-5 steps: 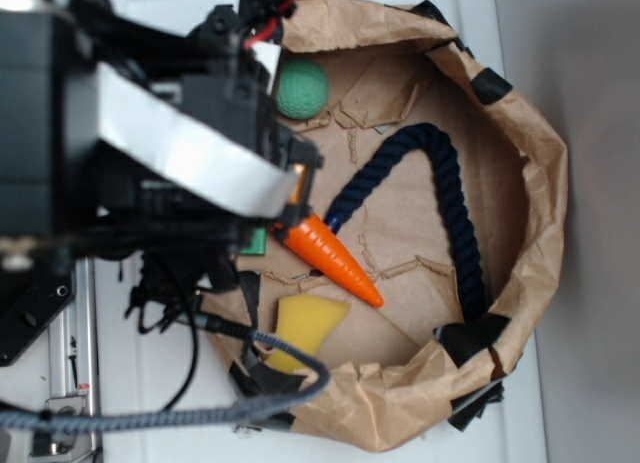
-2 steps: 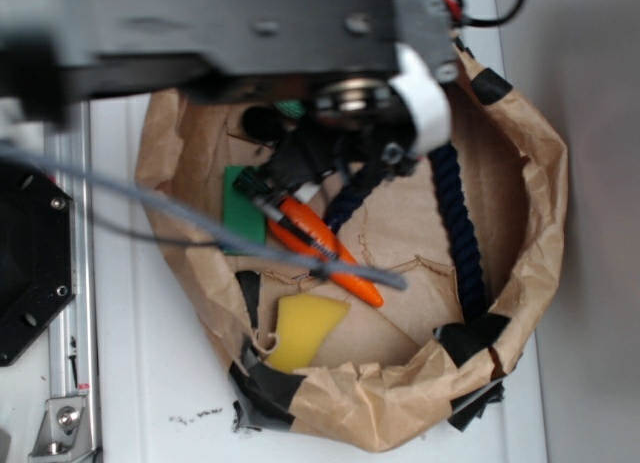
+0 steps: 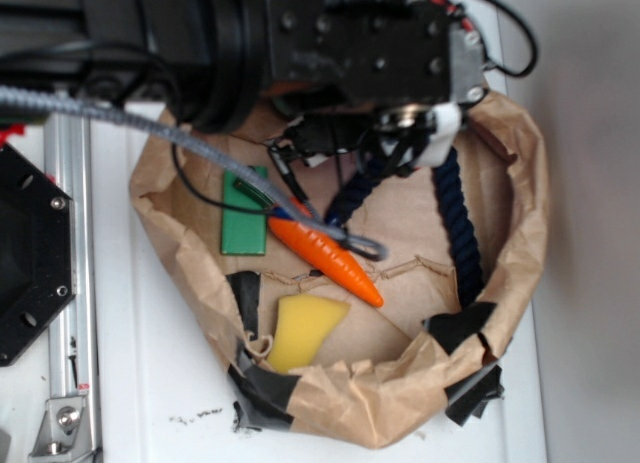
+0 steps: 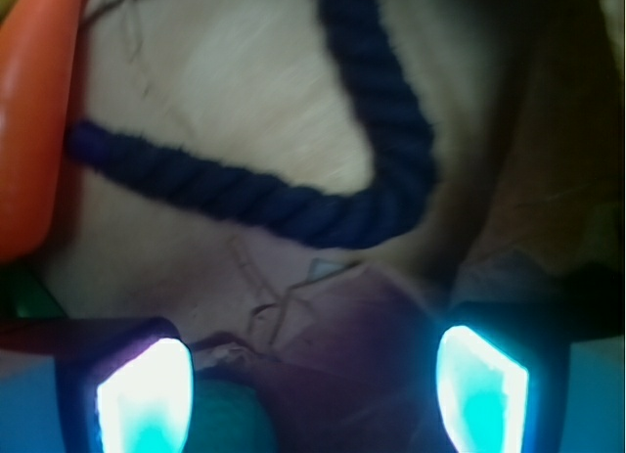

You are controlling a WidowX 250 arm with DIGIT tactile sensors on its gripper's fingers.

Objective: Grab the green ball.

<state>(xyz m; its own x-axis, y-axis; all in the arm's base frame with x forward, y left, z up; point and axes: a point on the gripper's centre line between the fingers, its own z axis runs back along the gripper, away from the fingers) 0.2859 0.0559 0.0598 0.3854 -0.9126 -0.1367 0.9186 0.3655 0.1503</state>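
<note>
No legible text, labels, brands, numbers or signs anywhere.

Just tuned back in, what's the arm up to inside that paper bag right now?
The arm is reaching into the brown paper bag after the green ball. In the wrist view the gripper is open, with the ball low between its fingertips, close to the left-hand one and not yet clamped. The navy rope and the carrot lie nearby. From outside, the arm hides the ball.

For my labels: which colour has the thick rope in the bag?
Dark navy blue; the rope shows best in the wrist view.
</note>
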